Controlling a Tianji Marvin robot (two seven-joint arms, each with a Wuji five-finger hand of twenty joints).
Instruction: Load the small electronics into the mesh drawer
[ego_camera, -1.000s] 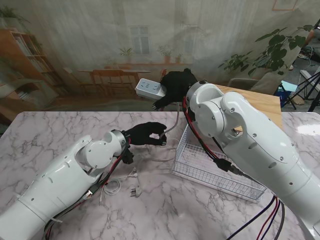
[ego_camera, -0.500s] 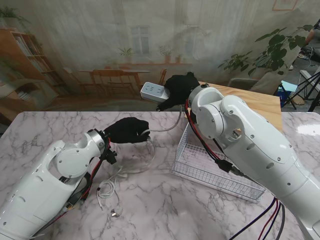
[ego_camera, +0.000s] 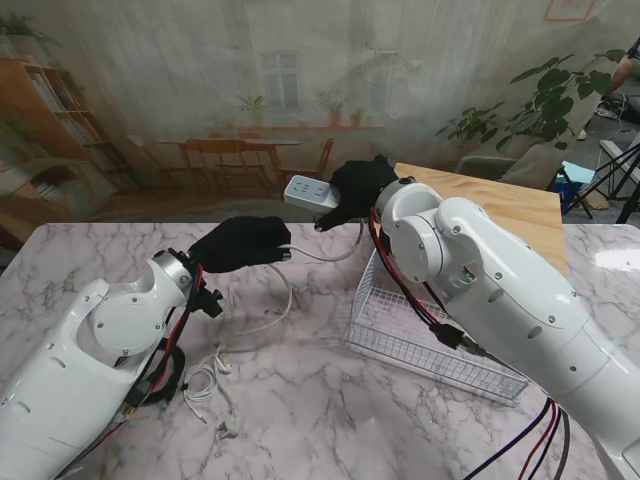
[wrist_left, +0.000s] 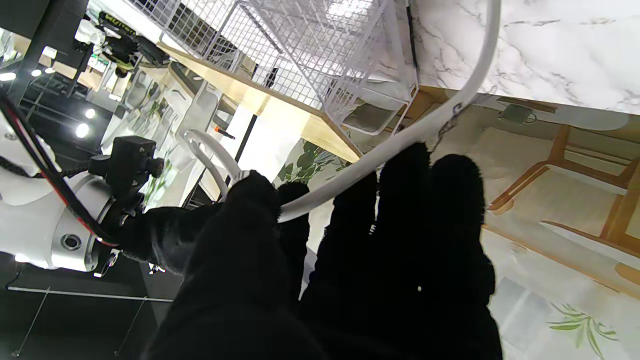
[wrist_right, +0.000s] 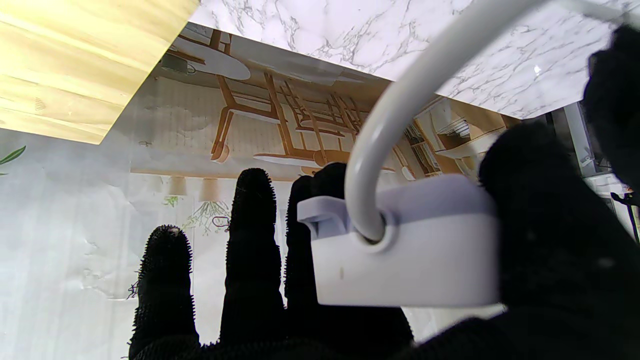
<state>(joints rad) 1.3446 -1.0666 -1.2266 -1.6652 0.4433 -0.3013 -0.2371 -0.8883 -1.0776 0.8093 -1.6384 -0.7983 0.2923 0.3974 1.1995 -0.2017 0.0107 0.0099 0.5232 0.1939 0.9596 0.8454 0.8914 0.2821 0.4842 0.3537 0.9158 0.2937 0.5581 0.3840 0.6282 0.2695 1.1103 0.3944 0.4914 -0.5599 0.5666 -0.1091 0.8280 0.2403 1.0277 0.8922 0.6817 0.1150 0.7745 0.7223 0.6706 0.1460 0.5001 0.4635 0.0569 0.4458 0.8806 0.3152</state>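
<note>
No text, label, brand, number or sign could be read in any of the views. The white cable (wrist_left: 400, 142) carried a small dark printed mark near the left hand's fingertips, but it was too blurred to make out. The power strip (wrist_right: 405, 250) showed a white face with socket holes.

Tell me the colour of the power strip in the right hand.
White, the power strip shows best in the right wrist view.

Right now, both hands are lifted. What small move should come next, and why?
Probably bring the right hand with the power strip toward me, over the mesh drawer. The strip hangs beyond the drawer's far end, and the left hand holds its white cable off the table, so little should snag.
</note>
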